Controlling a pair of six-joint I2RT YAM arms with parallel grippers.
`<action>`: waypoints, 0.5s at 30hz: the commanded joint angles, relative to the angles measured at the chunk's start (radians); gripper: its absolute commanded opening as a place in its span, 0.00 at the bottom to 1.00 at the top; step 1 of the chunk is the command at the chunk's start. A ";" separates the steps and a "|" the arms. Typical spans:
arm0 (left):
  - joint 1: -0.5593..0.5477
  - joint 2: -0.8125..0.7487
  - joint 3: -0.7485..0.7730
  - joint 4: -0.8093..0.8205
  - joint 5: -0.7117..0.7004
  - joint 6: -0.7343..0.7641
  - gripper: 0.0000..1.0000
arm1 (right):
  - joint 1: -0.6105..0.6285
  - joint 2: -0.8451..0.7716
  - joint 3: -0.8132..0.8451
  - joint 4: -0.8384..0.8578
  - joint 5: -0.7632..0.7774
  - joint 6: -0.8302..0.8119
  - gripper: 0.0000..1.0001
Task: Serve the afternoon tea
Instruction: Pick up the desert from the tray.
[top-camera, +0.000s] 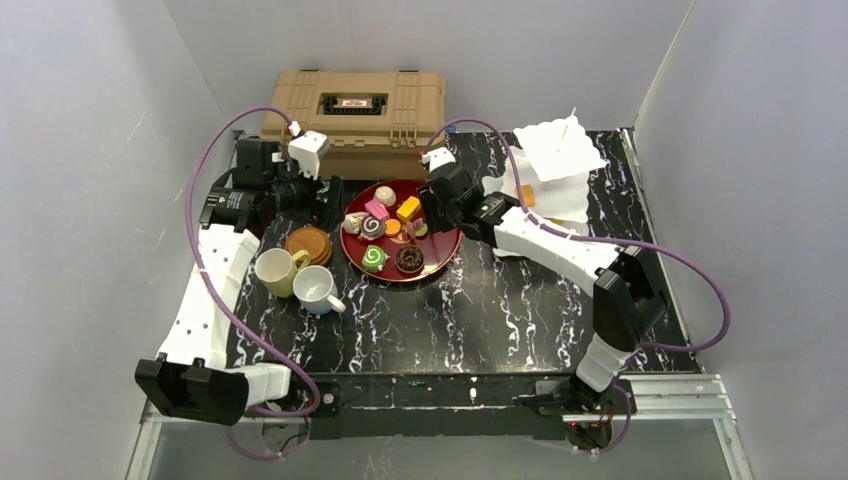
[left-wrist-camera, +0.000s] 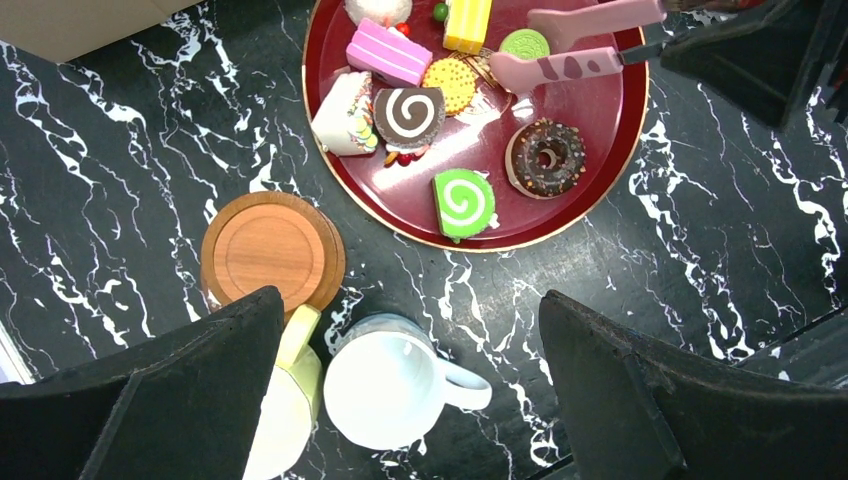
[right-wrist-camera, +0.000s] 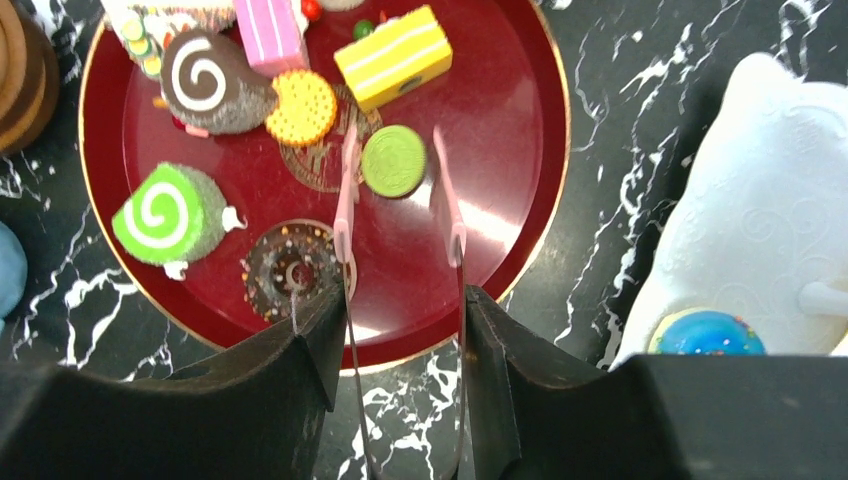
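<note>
At the left, the left gripper (left-wrist-camera: 412, 305) hangs with its jaws wide apart and nothing between them, over the pale yellow mug (left-wrist-camera: 290, 410) and the white mug (left-wrist-camera: 390, 388), which stand close together on the black marbled bench (left-wrist-camera: 120, 200). Just beyond the mugs sits a stack of brown coasters (left-wrist-camera: 270, 250), near the rim of a round red tray (left-wrist-camera: 600, 130). The tray carries the pastries: a pink cake slice (left-wrist-camera: 388, 52), a brown swirl roll (left-wrist-camera: 408, 115), a green swirl roll (left-wrist-camera: 463, 203), a chocolate donut (left-wrist-camera: 545, 157), a yellow cake slice (right-wrist-camera: 392, 56) and a round green biscuit (right-wrist-camera: 393, 160). Over the tray's right half, the right gripper (right-wrist-camera: 400, 330) is clamped on metal tongs (right-wrist-camera: 345, 215), whose pink tips stand on either side of the green biscuit; whether they touch it cannot be told. At the far right a white tiered stand (right-wrist-camera: 760, 200) holds a blue donut (right-wrist-camera: 705, 333) on its lower level.
</note>
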 joint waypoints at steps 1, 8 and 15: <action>0.004 -0.023 0.033 -0.023 0.025 -0.009 0.98 | -0.003 -0.015 -0.035 0.020 -0.044 0.012 0.52; 0.004 -0.021 0.040 -0.025 0.032 -0.022 0.99 | -0.008 -0.034 -0.041 0.020 -0.034 0.011 0.52; 0.004 -0.025 0.049 -0.030 0.019 -0.015 0.99 | -0.009 -0.045 -0.041 0.001 -0.009 0.008 0.46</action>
